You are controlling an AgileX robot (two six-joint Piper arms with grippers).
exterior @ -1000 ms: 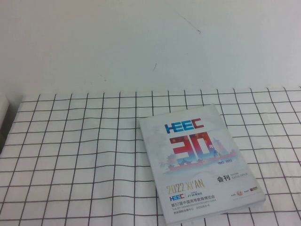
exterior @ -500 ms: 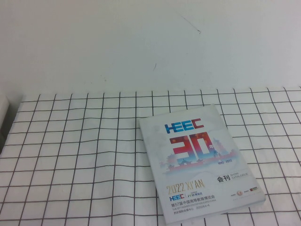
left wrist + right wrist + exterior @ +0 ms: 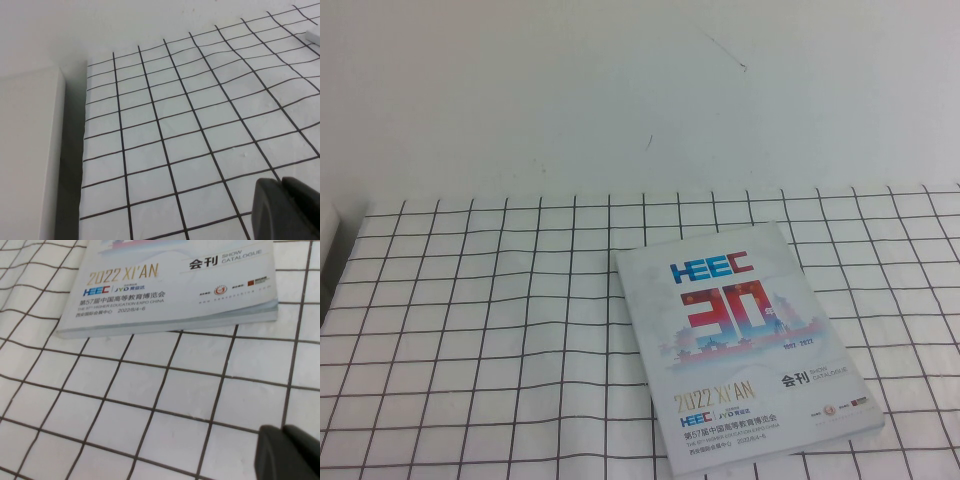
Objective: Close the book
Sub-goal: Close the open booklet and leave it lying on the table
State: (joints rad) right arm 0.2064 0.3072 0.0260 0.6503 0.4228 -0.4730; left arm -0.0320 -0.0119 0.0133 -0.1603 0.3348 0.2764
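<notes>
Staying closed, book [image 3: 745,340] lies unmoved near right claw [image 3: 284,432], left claw [image 3: 281,184] over cloth [image 3: 190,125].

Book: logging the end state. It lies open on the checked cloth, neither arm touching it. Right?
No: the book lies closed on the checked cloth, as the high view shows. Neither arm touches it: the left pincer hangs over bare cloth, the right pincer near the book.

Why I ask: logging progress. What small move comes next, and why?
Probably just park both arms: the HEEC catalogue already lies shut, cover up, on the checked cloth. Left pincer hangs over bare cloth, right pincer over cloth beside the catalogue's edge.
</notes>
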